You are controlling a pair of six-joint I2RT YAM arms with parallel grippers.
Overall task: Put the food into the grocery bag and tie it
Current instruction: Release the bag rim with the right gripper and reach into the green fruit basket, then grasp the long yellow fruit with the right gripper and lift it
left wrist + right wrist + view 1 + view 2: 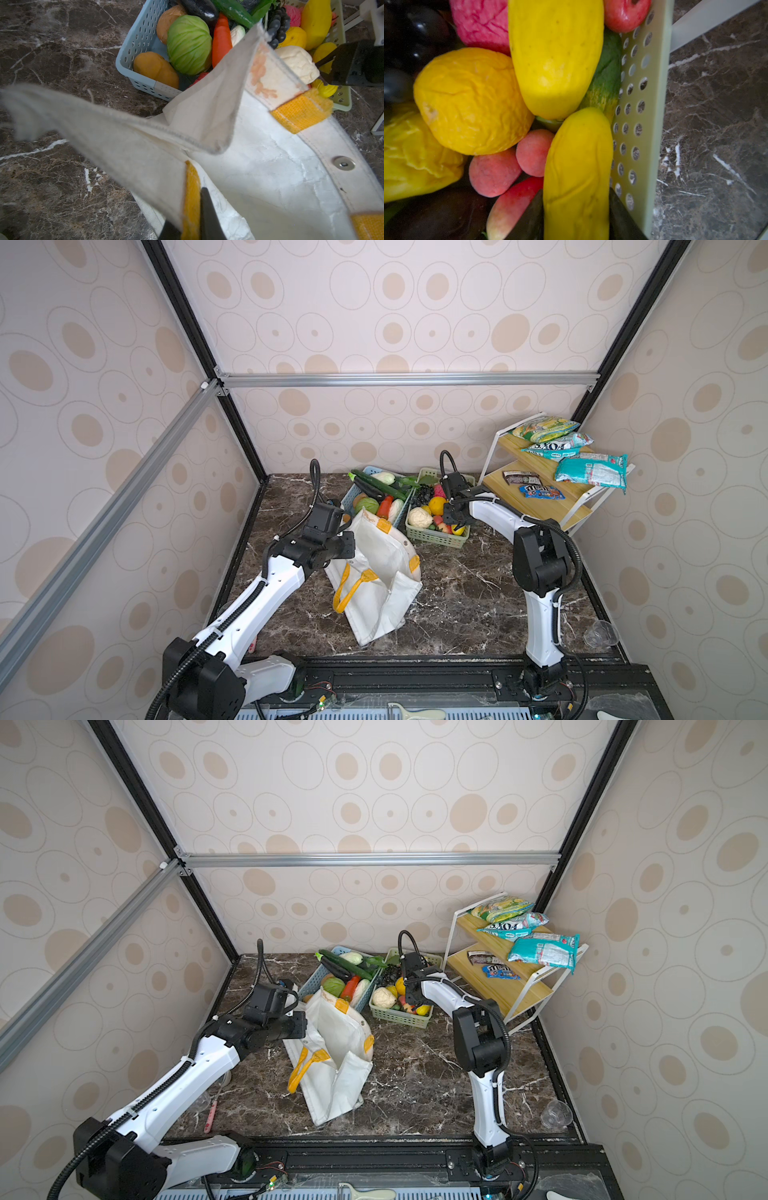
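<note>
The right end effector (576, 199) is lowered into the green basket (639, 104), its dark jaws set against both flanks of a long yellow fruit (577, 158), which lies just beside the basket's perforated wall among other fruit. The left end effector (192, 218) is clamped on the bag (270, 166) at a yellow strap (192, 187), and one rim is held raised so that the mouth gapes. The bag lies on the counter (457, 593), below and ahead of the left end effector and to the left of the right one, on its side toward the left arm.

The step in hand is judged to be the picking of the first fruit; none is seen in the bag. A grip at mid-body is advised, since the wrinkled skin may slip. The fruit should be lifted straight up until the wall and neighbouring fruit are cleared, then carried across and released low inside the mouth. The raised rim should be kept taut by the left end effector throughout.

On the shelf (496, 483) beyond the right end effector, "m&m's" is read on a blue packet (540, 491), and upside-down lettering on a teal packet (552, 445) appears to read "FOX'S". The tan print on the bag cannot be made out.
</note>
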